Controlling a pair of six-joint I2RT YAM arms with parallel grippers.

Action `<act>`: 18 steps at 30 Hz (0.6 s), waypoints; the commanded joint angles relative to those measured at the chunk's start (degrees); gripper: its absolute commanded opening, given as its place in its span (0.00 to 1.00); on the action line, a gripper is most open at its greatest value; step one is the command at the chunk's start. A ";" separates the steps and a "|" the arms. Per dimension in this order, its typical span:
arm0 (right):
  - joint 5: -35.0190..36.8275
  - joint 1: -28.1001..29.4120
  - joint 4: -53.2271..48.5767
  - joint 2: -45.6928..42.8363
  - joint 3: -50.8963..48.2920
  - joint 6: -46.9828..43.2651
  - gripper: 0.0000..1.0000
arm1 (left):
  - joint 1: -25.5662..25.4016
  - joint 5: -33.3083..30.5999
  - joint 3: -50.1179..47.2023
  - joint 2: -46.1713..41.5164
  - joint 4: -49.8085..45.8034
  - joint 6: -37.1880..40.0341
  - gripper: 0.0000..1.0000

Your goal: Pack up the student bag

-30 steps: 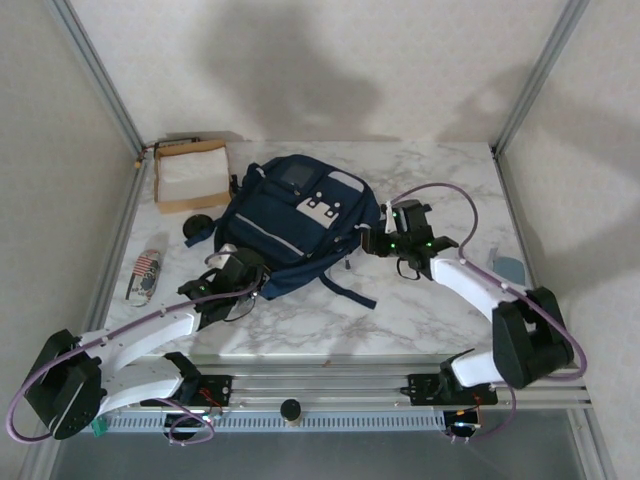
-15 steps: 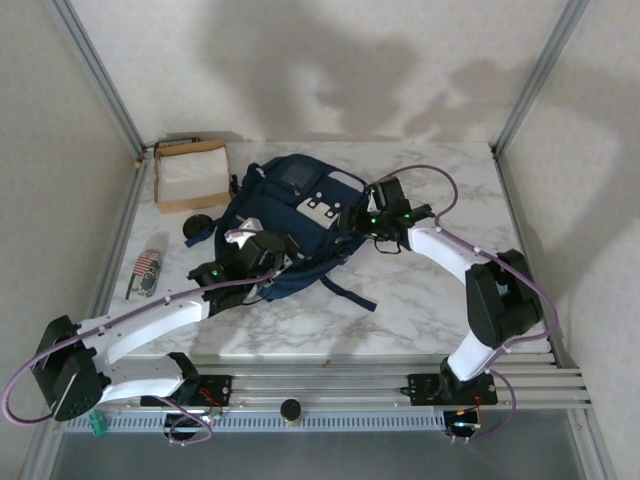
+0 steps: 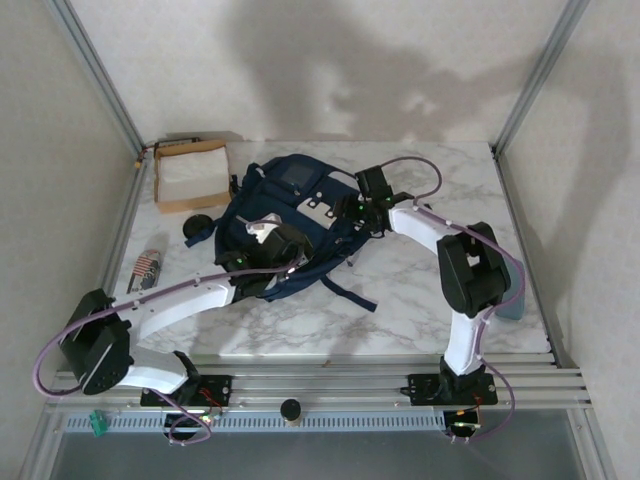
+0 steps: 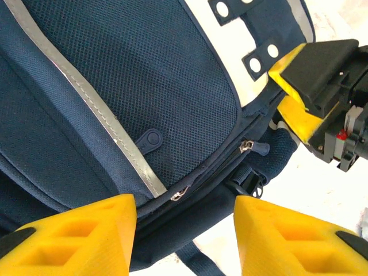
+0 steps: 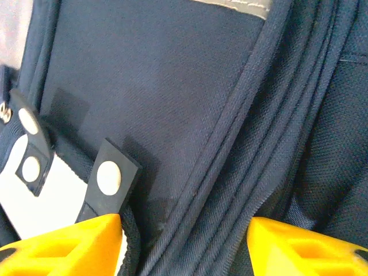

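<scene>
left gripper point(image 4: 183, 225) spread over student bag point(image 3: 296, 198) | marble table point(image 3: 420, 300) | pale walls point(image 3: 330, 60)

Top view: the bag's point(image 3: 325, 235) lower front is hidden under the left arm point(image 3: 200, 295), and both wrist views crop the bag. Left of the bag, a patterned thing point(image 3: 146, 268) is too small to identify. Right of the bag, a grey-blue thing point(image 3: 512, 290) sits mostly behind the right arm point(image 3: 470, 270).

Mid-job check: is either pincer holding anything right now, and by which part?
Nothing is held. The left pincer stands open over the student bag near its zipper pulls; the right pincer stands open over its piped seams.
</scene>
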 commanded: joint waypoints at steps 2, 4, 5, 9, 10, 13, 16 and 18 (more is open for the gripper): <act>0.13 -0.23 3.91 3.70 1.55 4.64 0.56 | -0.41 -0.66 2.27 1.61 1.48 1.48 0.49; -0.21 -0.28 2.31 6.00 4.12 4.66 0.49 | -0.35 -0.53 2.94 2.53 1.06 1.57 0.49; -0.41 -0.22 2.01 6.49 4.89 4.44 0.41 | -0.28 -0.52 3.42 2.82 0.61 1.62 0.49; -3.76 -0.67 8.73 2.16 -0.63 6.20 0.16 | -0.37 1.63 2.42 3.01 2.97 1.28 0.49; -5.01 -0.91 10.23 0.94 -1.92 6.84 0.12 | -0.26 2.40 1.72 3.33 3.60 1.02 0.49; -6.27 -1.90 13.62 -3.79 -6.15 8.37 0.00 | 0.61 3.42 -0.39 4.70 4.17 -1.28 0.47; -9.08 -3.27 18.83 -8.38 -11.73 10.99 0.00 | 0.98 3.76 -2.15 5.92 7.55 -1.14 0.46; -11.27 -3.67 21.89 -11.37 -15.27 12.21 0.00 | 1.51 4.52 -1.63 7.84 8.63 -0.24 0.45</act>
